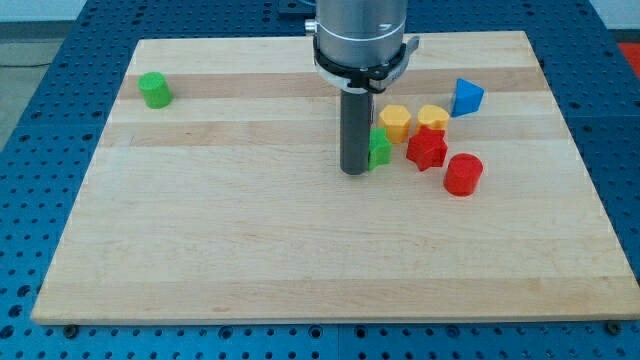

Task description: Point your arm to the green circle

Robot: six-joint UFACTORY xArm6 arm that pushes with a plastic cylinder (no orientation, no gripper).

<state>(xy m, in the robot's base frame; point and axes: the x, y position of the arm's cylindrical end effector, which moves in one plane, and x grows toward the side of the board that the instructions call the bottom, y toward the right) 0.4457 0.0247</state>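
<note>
Currently the step in hand, as judged, is the approach: the tip [354, 171] must be brought up to the green circle [154, 89], which lies well apart from it, far toward the view's left and a bit toward the view's top.

To be done well, the rod should be swept leftward across the bare wood of the board [300, 260], w/ a slight drift toward the view's top, & slowed before the green circle is reached, so it is pointed at rather than knocked. The path in that direction looks unobstructed. Care is needed at the start: a second green block [380, 148], shape not made out as it is partly hidden by the rod, sits just beside the tip on its right, possibly touching; it should not be dragged along. It should also not be mistaken for the target.

No pincer is fitted, so nothing is clenched or released; only a bare rod is carried.

The green circle is seen as a short, round, bright green cylinder, upright, alone near the board's top-left corner. Rel. to it, all other blocks are clustered far to the view's right: two yellow blocks [395, 122], a red star [427, 149], a red cylinder [463, 174] & a blue block [466, 97].
</note>
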